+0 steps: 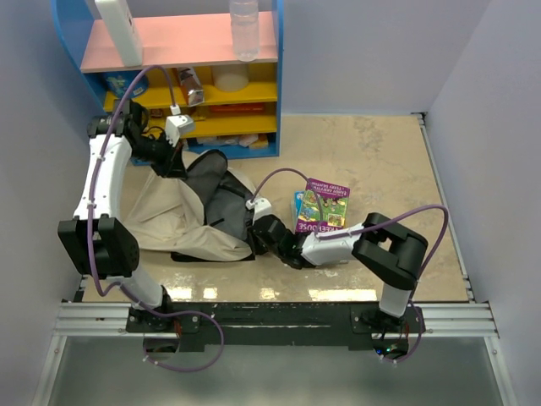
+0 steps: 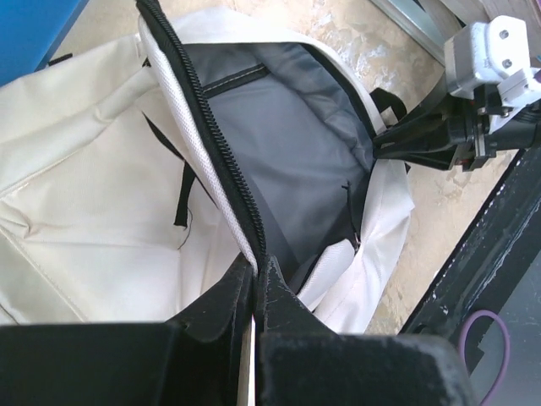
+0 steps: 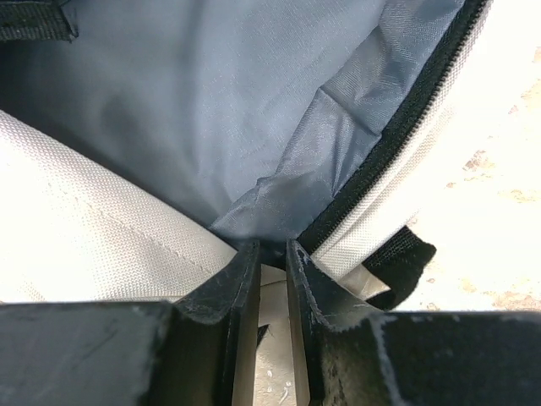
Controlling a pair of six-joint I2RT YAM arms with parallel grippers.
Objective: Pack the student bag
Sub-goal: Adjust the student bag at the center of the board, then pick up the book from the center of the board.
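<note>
- Closest in, the right end effector [image 3: 270, 258] is low on the surface [image 1: 380, 161]. Its jaws are nearly together, nipped onto the rim of the student bag [image 1: 169, 220] right at the opening.
- The right wrist view shows it plainly: grey lining [image 3: 254, 110] bunches into the narrow gap between the two black fingers [image 3: 241, 288]. The black zipper [image 3: 406, 127] runs up and away on the right.
- A black strap [image 3: 401, 258] pokes out from under the cream rim, just beside the right-hand finger.
- The bag itself lies slumped on the surface, left of centre between the two arms. Its cream fabric is rumpled and its main compartment gapes open, with the dark inside showing.
- Just right of the bag, several colourful books [image 1: 322, 207] lie stacked flat, a purple one on top. The right forearm crosses over their near edge.
- Further back, the left end effector [image 2: 256, 275] has its jaws squeezed together on the opposite rim, pinching the zipper edge. From its wrist view you look straight down into the opened mouth, with the right end effector clamped on the other side.
- At the very back stands a blue shelf [image 1: 190, 51] with yellow boards and a pink top, and a clear bottle [image 1: 243, 30] stands upright on it.
</note>
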